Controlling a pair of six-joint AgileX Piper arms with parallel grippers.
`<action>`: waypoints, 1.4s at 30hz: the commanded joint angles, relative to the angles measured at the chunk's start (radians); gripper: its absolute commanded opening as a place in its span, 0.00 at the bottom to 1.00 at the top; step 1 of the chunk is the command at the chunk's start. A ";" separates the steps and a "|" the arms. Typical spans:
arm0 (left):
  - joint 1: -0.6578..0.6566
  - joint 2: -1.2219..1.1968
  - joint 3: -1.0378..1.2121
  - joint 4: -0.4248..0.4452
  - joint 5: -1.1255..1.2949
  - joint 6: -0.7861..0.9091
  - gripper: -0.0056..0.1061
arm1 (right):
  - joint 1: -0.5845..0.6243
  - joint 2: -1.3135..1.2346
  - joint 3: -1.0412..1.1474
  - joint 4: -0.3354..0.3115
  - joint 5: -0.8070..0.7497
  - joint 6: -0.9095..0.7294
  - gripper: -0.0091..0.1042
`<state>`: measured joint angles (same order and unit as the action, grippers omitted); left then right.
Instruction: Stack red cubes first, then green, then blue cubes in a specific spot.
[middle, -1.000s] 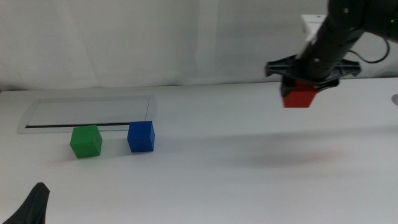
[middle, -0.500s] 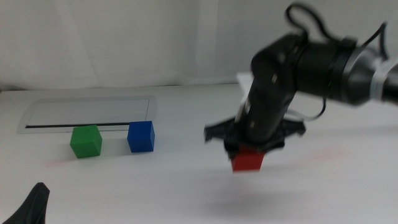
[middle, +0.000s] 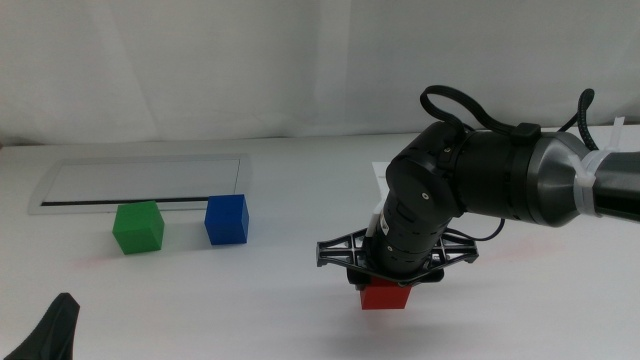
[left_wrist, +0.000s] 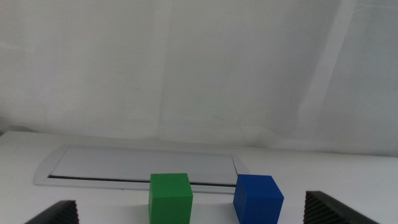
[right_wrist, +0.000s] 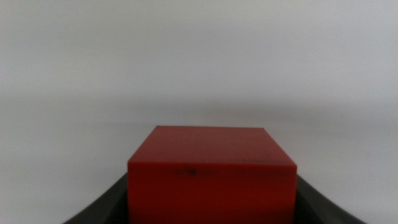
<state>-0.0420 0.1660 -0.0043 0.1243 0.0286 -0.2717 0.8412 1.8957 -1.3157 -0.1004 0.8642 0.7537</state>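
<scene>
My right gripper (middle: 388, 285) is down at the table's front middle, shut on the red cube (middle: 386, 295), which touches or nearly touches the surface. In the right wrist view the red cube (right_wrist: 211, 180) fills the space between the jaws. At the left the green cube (middle: 138, 227) and the blue cube (middle: 227, 219) stand side by side on the table; the left wrist view shows the green cube (left_wrist: 170, 197) and blue cube (left_wrist: 257, 199) too. Low at the front left corner waits my left gripper (middle: 55, 330), open, with nothing between its jaws.
A flat white tray (middle: 140, 183) lies just behind the green and blue cubes. The right arm's dark bulk (middle: 480, 190) and its cable reach over the right half of the table. A white backdrop closes off the far edge.
The right gripper has carried the red cube from high at the back right down and leftward to the table's front middle. The left arm and the other cubes have not moved.
</scene>
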 joint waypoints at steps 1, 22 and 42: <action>-0.007 0.006 0.040 -0.009 -0.009 -0.009 0.86 | 0.011 -0.001 0.005 -0.022 -0.022 0.005 0.06; -0.007 0.006 0.040 -0.009 -0.010 -0.009 0.86 | 0.047 0.094 0.002 -0.043 -0.043 0.024 0.98; -0.007 0.006 0.040 -0.009 -0.021 -0.009 0.86 | -0.008 -0.174 0.001 -0.206 -0.130 -0.077 0.99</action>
<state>-0.0420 0.1660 -0.0043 0.1243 0.0209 -0.2717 0.8611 1.7613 -1.3157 -0.2840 0.7527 0.7275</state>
